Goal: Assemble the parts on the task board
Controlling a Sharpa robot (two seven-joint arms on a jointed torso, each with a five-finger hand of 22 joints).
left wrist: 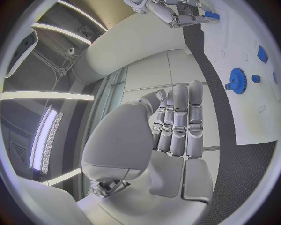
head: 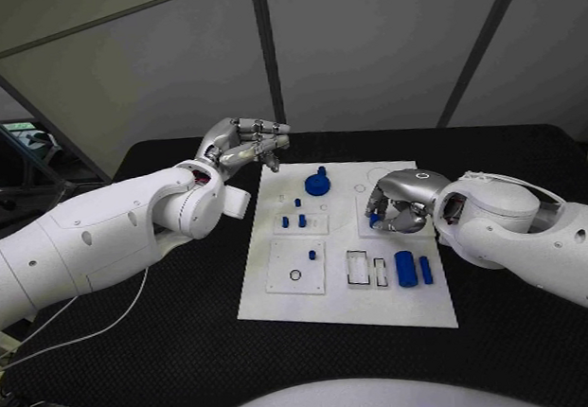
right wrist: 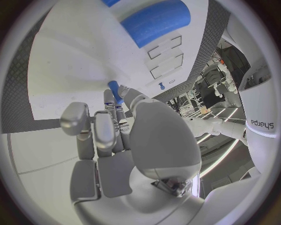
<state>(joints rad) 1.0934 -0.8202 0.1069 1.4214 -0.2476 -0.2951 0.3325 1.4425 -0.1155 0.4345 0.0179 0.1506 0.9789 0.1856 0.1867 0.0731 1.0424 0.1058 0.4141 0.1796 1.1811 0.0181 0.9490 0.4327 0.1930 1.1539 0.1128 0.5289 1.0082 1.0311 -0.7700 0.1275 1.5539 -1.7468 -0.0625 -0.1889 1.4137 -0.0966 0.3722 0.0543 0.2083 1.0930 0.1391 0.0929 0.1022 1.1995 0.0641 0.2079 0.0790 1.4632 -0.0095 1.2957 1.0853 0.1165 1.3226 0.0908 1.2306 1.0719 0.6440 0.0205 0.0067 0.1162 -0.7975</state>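
Observation:
The white task board (head: 285, 294) lies in the middle of the black table. My right hand (head: 399, 205) hovers low over the board's right side and pinches a small blue peg (right wrist: 115, 91) at its fingertips; the peg also shows as a blue tip (head: 373, 219) under the hand. My left hand (head: 242, 143) is raised beyond the board's far left corner, its fingers (left wrist: 178, 124) side by side and holding nothing. A blue gear (head: 319, 182) sits at the far end of the board. A large blue cylinder (head: 406, 268) and a thin blue bar (head: 425, 269) lie near the right edge.
Short blue pegs (head: 293, 221) stand in a small plate on the board, another peg (head: 312, 254) and a black ring (head: 296, 275) nearer me. Two rectangular slots (head: 369, 269) lie beside the cylinder. Black table (head: 140, 339) surrounds the board.

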